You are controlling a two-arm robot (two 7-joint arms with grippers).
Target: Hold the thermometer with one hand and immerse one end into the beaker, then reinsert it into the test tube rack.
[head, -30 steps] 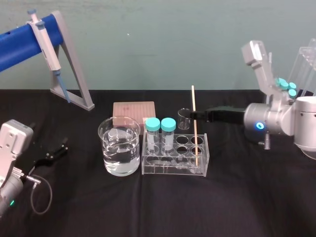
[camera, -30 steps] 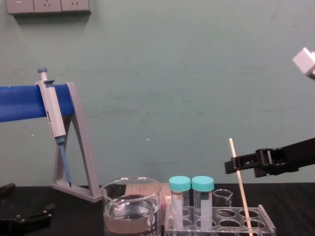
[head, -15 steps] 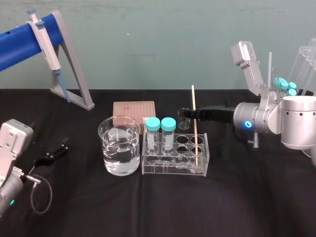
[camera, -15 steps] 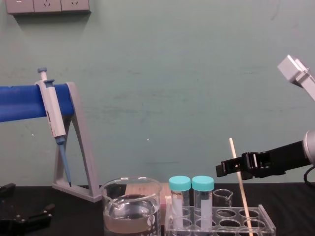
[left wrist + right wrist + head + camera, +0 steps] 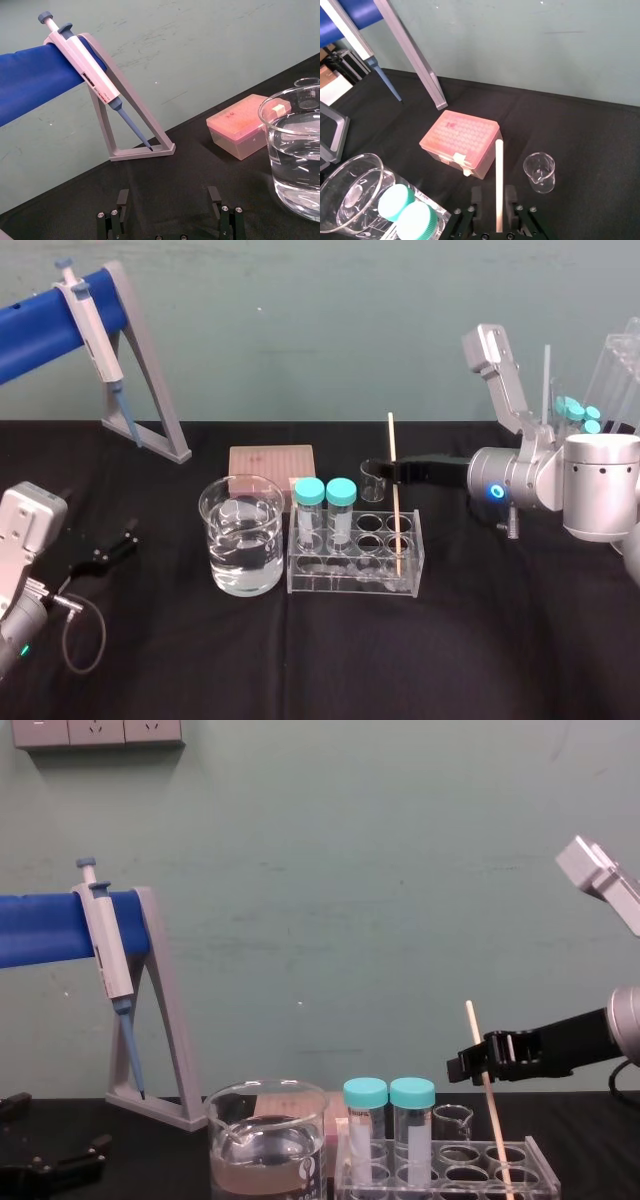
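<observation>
**Right end effector straddles the thermometer in the rack**

Head view: My right end effector reaches in from the right, level with the upper half of the thermometer. The thermometer stands nearly upright in a hole at the right end of the test tube rack, its top well above the two teal-capped tubes at the rack's left end. The beaker, holding clear liquid, stands on the black bench just left of the rack. My left end effector rests low at the bench's left side, well apart from all of this.

Chest view: The black fingers of my right end effector cross the thermometer a little below its top. The rod leans slightly, with its foot down in the test tube rack.

Left wrist view: My left end effector is spread wide with nothing between its fingers. The beaker is off to one side.

Right wrist view: My right end effector is parted, with one finger on each side of the thermometer. A gap shows beside the rod, so I am not pinching it. Beyond it sit a pink tip box and a tiny glass beaker.
</observation>
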